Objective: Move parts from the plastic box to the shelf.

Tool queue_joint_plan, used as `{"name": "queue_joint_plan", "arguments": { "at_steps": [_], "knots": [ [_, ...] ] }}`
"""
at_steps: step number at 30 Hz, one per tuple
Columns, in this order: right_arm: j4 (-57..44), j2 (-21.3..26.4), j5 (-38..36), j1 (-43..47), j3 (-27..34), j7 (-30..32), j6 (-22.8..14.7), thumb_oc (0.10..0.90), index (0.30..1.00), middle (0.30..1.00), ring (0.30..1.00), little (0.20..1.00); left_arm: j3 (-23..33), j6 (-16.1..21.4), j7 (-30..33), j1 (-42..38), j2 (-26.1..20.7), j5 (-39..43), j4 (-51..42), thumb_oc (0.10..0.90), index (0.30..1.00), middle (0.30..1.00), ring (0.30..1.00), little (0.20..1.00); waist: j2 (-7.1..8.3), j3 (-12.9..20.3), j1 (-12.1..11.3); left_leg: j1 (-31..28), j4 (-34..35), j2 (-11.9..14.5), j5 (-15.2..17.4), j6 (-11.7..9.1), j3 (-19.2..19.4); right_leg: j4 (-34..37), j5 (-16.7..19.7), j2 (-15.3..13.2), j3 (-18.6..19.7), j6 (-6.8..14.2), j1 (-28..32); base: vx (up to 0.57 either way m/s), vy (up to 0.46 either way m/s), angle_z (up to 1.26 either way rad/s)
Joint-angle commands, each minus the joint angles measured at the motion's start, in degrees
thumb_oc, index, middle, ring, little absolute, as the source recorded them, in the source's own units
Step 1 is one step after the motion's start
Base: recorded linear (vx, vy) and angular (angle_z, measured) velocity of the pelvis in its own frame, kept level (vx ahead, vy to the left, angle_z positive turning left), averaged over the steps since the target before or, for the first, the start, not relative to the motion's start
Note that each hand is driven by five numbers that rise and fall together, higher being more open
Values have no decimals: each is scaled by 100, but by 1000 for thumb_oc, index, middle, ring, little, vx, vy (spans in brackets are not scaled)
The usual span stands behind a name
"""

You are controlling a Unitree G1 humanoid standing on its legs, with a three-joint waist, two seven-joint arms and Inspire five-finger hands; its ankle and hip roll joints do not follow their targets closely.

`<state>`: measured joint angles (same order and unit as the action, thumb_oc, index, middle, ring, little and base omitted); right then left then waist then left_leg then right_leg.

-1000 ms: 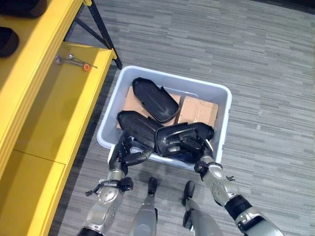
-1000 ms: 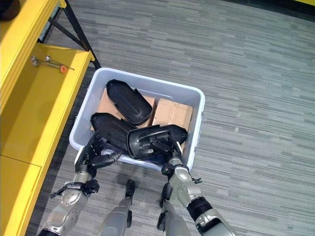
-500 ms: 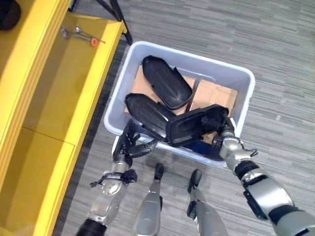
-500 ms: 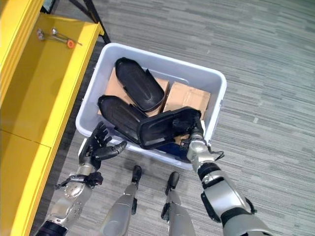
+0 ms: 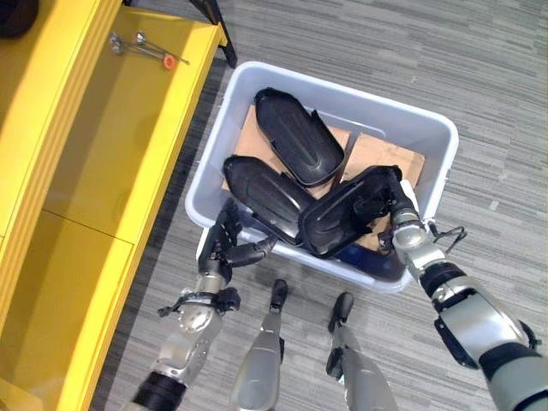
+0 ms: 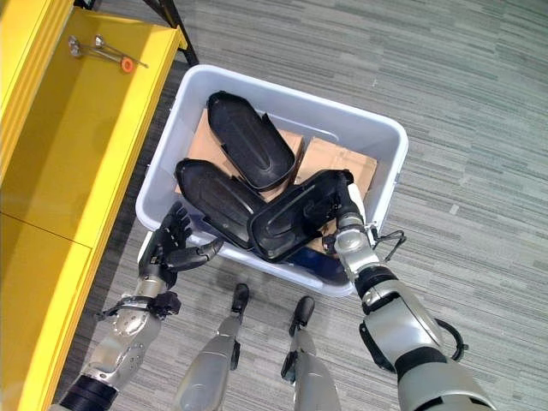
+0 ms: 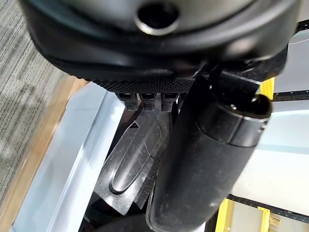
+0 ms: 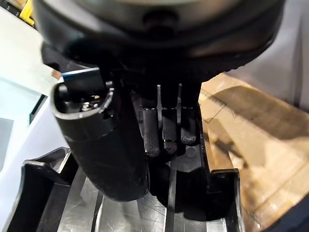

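Lowered, black part (image 5: 347,212) hides cardboard, right hand (image 6: 349,224) pinching it; left hand (image 6: 175,251) spread.

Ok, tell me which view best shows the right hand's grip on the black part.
The right wrist view: the right hand has its fingers curled over the rim of the black part, seen close up. The two eye views show that part whole, tilted up in the plastic box, but the grip is small there.

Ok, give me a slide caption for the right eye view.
Right hand grips a black plastic shell part inside the grey plastic box; left hand open at its near rim.
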<state>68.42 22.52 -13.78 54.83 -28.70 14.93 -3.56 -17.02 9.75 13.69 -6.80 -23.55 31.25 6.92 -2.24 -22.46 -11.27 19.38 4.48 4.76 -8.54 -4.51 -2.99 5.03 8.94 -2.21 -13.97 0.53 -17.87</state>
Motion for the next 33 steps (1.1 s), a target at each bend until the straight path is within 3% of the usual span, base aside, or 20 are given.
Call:
{"name": "queue_joint_plan", "arguments": {
  "at_steps": [1, 6, 7, 19, 33],
  "knots": [
    [179, 89, 324, 477, -341, 68, -55, 900, 1000, 1000, 1000, 1000, -113, 619, 100, -244, -249, -61, -415, 900, 1000, 1000, 1000, 1000, 244, 145, -184, 0, 52, 51, 65, 0, 222, -3, -36, -739, 242, 743, 165, 9, -1, 8],
    [322, 337, 765, 850, -532, 124, -30, 900, 1000, 1000, 1000, 1000, -130, 660, 104, -320, -260, -77, -367, 900, 1000, 1000, 1000, 1000, 211, 139, -264, 60, 52, 38, 47, -6, 187, -3, -37, -745, 216, 751, 132, 5, -1, 2],
    [600, 511, 969, 1111, -622, 104, 40, 900, 1000, 1000, 1000, 1000, -206, 676, 68, -388, -283, -55, -336, 900, 1000, 1000, 1000, 1000, 155, 142, -368, 115, 52, 18, 35, -10, 145, -3, -56, -761, 171, 759, 118, 0, 0, 0],
    [723, 1576, 1331, 1813, -823, 364, 45, 900, 1000, 1000, 1000, 1000, -217, 749, 76, -536, -329, -58, -299, 900, 1000, 1000, 1000, 1000, -18, 101, -597, 403, 52, -67, -46, -55, -16, -3, -63, -800, 15, 802, -21, 1, -14, 11],
    [-79, 1705, 2231, 2071, -1508, 579, 123, 900, 1000, 1000, 1000, 1000, -2, 757, 270, -495, -316, -134, -290, 900, 1000, 1000, 1000, 1000, 166, 14, -382, 346, 52, -22, -6, -52, 46, -3, -62, -769, 88, 774, -36, 3, 0, 2]
  ]
}}
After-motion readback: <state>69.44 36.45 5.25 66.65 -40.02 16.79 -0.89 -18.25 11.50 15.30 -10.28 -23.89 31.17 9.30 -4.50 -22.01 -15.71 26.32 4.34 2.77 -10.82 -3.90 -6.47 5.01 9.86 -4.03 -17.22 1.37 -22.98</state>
